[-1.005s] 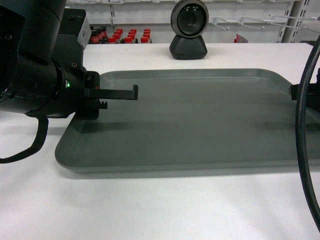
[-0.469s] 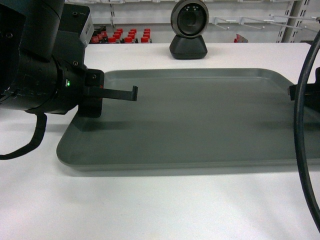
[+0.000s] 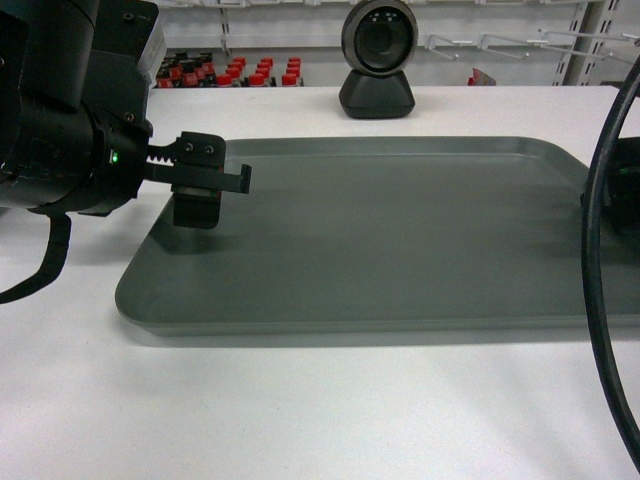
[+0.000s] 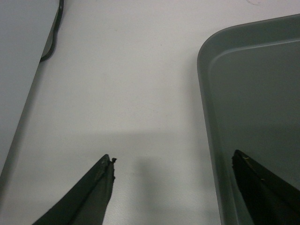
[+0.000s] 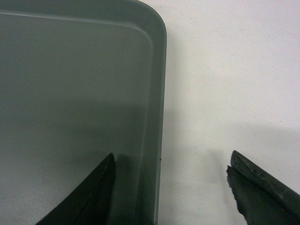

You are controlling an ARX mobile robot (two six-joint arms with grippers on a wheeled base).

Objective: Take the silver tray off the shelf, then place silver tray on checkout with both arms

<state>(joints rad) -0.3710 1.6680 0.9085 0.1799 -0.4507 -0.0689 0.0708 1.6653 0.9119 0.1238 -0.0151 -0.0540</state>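
Note:
The silver tray (image 3: 400,240) lies flat on the white checkout (image 3: 300,420), in front of the black scanner (image 3: 377,60). My left gripper (image 3: 225,185) hovers open just over the tray's left rim. In the left wrist view its fingers straddle that rim: one is over the checkout (image 4: 131,84), the other over the tray (image 4: 253,93), and the left gripper (image 4: 173,158) holds nothing. My right gripper (image 5: 172,157) is also open and straddles the right rim of the tray (image 5: 70,84) without touching it. In the head view the right gripper (image 3: 622,195) is a dark shape at the frame's edge.
Store shelves with red-capped bottles (image 3: 240,72) stand behind the checkout. A thick black cable (image 3: 597,300) hangs down the right side of the head view. A thin cable (image 4: 54,33) runs along a grey surface at the left of the left wrist view.
My left gripper has opened at the tray's left rim, now free of it. The right gripper has opened at the right rim. The tray stays put.

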